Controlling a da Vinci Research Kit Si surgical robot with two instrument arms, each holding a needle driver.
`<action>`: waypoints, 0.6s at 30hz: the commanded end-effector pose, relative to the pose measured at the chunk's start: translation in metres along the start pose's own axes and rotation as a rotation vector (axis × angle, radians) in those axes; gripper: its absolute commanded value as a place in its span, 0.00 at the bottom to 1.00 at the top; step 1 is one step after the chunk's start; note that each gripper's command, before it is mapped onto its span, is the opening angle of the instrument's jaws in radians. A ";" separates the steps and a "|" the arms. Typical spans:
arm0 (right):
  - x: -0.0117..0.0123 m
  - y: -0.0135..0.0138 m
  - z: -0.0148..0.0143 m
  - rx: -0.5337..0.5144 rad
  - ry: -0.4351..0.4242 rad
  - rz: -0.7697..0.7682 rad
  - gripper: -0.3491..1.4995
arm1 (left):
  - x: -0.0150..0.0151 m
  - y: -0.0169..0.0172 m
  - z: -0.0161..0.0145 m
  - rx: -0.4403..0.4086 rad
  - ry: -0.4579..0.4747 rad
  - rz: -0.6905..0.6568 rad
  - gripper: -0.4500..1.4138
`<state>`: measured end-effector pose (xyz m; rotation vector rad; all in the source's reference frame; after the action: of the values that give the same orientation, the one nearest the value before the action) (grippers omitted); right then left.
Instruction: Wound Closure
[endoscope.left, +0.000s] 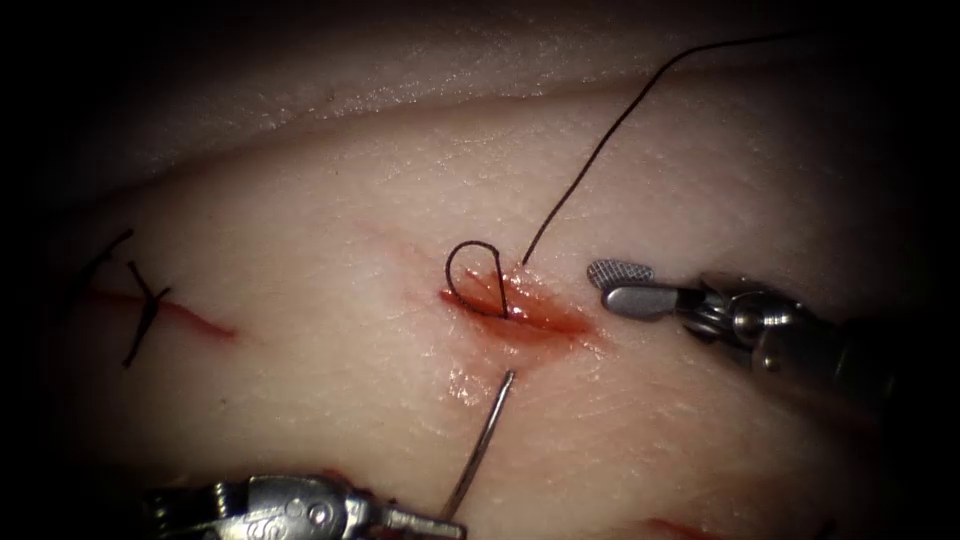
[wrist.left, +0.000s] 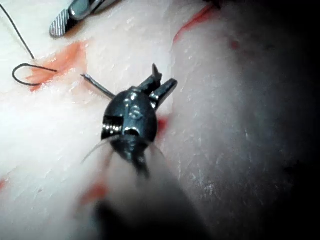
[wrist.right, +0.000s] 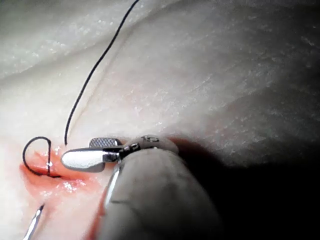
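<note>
The cut (endoscope.left: 540, 318) lies mid-tissue, wet with red fluid. My left tool (endoscope.left: 440, 523) comes in from the near edge, jaws shut on the curved needle (endoscope.left: 485, 440) near its tip. The needle is partly out of the tissue, and its rear is still in the skin just in front of the cut. A small loop of thread (endoscope.left: 468, 247) stands over the cut's left end, and a long strand (endoscope.left: 600, 150) rises away to the upper right. My right tool (endoscope.left: 603, 284) hovers just right of the cut, open and holding nothing. The wrist views show the needle (wrist.left: 97, 85) (wrist.right: 34, 222), loop (wrist.left: 20, 67) (wrist.right: 37, 138), left tool (wrist.left: 162, 82) and right tool (wrist.right: 79, 149).
An older stitch with cut thread ends (endoscope.left: 145, 300) sits far left on a thin red line (endoscope.left: 205, 325). The tissue (endoscope.left: 330, 330) slopes up to a pale ridge (endoscope.left: 400, 70) at the back. A red mark (endoscope.left: 680, 527) shows at the near edge.
</note>
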<state>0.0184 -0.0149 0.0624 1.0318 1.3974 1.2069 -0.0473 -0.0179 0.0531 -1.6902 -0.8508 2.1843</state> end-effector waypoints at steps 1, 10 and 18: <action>-0.0005 0.0000 0.0007 -0.018 -0.020 -0.092 0.32 | 0.0003 -0.0001 0.0005 0.003 0.002 -0.001 0.00; -0.0014 -0.0044 0.0021 -0.032 -0.210 -0.681 0.25 | 0.0050 0.0028 -0.0021 0.111 0.081 0.168 0.00; -0.0031 -0.0072 0.0056 -0.050 -0.224 -0.848 0.60 | 0.0086 0.0041 -0.0057 0.229 0.163 0.348 0.00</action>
<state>0.0234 -0.0182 0.0551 0.4172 1.3886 0.4760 -0.0428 -0.0151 0.0421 -1.9804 -0.2561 2.2087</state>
